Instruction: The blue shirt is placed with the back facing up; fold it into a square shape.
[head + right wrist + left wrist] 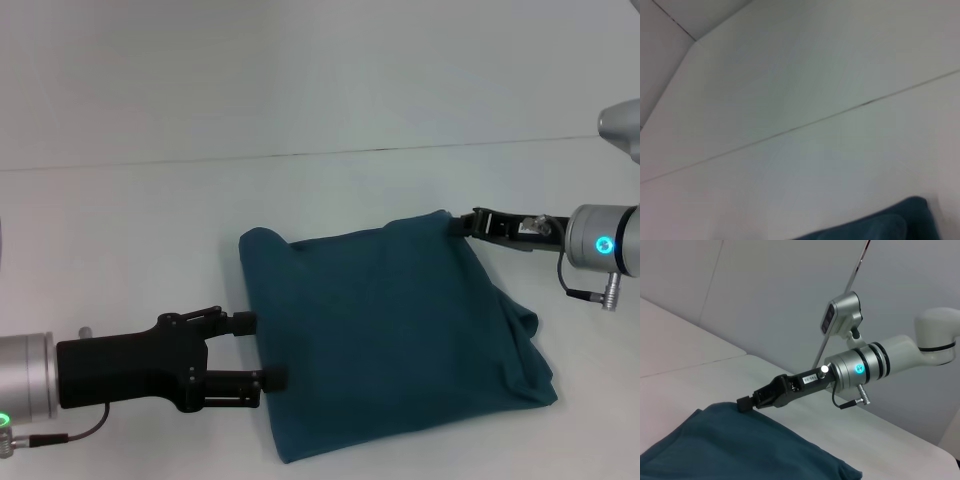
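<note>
Soft matt teal-blue cloth shirt (390, 335) is laid on smooth matt white table (120, 240); matt black plastic left gripper (262, 350) is seen.

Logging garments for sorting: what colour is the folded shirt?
Plain dark teal-blue shirt, no print showing; head view is clearest.

A plain dark teal-blue, with no print or pattern, is shown by the blue shirt (390, 330) throughout. Black is seen on the left gripper (258, 352), with a silver wrist behind it carrying a green light. Black is also seen on the right gripper (462, 226), backed by a silver wrist with a cyan light ring. White is shown by the table (120, 230) beneath both grippers.
</note>
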Controlling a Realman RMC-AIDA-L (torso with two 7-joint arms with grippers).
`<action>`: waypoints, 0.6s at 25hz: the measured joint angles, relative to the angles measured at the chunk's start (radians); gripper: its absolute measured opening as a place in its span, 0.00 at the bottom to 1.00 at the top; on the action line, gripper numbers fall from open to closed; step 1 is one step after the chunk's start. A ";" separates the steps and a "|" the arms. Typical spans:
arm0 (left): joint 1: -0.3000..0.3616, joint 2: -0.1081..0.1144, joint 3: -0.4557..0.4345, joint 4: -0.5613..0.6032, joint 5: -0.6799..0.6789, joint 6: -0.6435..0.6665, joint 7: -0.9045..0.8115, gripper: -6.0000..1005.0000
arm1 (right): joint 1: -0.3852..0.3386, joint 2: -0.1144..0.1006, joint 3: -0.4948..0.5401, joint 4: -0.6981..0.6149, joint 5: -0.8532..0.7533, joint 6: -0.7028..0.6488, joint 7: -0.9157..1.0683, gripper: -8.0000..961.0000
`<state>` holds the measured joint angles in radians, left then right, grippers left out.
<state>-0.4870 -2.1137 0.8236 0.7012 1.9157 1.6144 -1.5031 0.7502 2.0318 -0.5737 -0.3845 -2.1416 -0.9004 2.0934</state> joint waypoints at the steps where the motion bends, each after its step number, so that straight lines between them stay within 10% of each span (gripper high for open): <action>1: -0.001 0.000 0.000 0.000 0.000 0.000 0.000 0.94 | 0.000 0.000 0.000 -0.001 0.016 0.001 -0.012 0.02; 15: -0.008 -0.003 0.000 -0.006 0.000 -0.003 -0.005 0.94 | -0.010 -0.005 -0.006 -0.074 0.101 -0.045 -0.064 0.01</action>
<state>-0.4948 -2.1164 0.8238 0.6949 1.9160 1.6117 -1.5083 0.7406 2.0267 -0.5796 -0.4588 -2.0406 -0.9457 2.0297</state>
